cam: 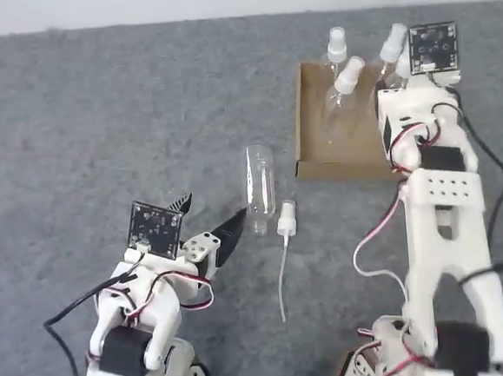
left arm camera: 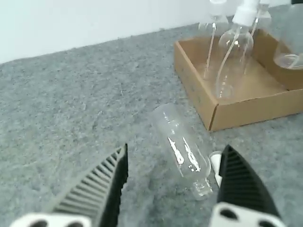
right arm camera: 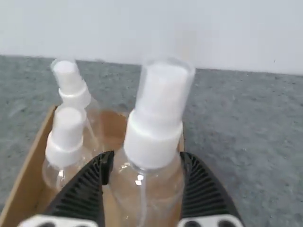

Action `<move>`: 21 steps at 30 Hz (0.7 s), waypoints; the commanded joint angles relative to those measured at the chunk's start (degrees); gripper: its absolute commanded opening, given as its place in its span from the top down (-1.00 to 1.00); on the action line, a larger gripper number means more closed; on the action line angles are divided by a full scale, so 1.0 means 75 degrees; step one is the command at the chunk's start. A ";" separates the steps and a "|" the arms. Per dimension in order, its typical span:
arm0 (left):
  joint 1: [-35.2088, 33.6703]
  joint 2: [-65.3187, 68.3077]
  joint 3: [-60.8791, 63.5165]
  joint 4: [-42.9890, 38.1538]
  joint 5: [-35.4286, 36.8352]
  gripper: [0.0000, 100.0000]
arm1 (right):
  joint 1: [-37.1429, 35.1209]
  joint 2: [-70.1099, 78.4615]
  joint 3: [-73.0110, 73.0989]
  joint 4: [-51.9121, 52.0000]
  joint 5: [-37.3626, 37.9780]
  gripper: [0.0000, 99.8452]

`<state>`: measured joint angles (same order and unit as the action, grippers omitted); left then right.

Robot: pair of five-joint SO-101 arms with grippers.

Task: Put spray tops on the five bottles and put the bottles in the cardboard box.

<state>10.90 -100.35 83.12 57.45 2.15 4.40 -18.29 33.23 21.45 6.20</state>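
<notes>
- Clear plastic, the uncapped bottle (cam: 260,190) lies on the table (cam: 98,122) just ahead of my left fingers (left arm camera: 106,187). Its long axis runs away from me, neck end nearest, with the spray top (cam: 286,222) loose beside the neck.
- Left fingers spread wide, holding nothing — this arm is nearer.
- Right fingers (right arm camera: 80,194) clamp a capped bottle (right arm camera: 151,142) at the cardboard box (cam: 302,132), beside three more bottles (right arm camera: 66,142).

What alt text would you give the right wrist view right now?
The right end effector grips a capped bottle at the box. Two more capped bottles are visible in the box.
</notes>
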 commanded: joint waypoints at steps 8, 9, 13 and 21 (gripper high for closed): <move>-0.0023 -0.0094 -0.0064 -0.0234 -0.0059 0.42 | 0.0088 0.1143 0.0610 -0.2596 -0.0328 0.99; -0.0023 -0.0094 -0.0064 -0.0234 -0.0059 0.42 | 0.0088 0.1260 0.0668 -0.2749 -0.0328 0.99; -0.0023 -0.0094 -0.0018 -0.0234 -0.0070 0.42 | 0.0193 0.1694 0.0703 -0.3182 -0.0328 0.99; -0.0012 -0.0094 0.0006 -0.0234 -0.0070 0.42 | 0.0287 0.2268 0.0703 -0.3464 -0.0328 0.99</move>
<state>10.90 -100.26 83.65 57.45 2.15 6.33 -0.62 38.95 -2.73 4.35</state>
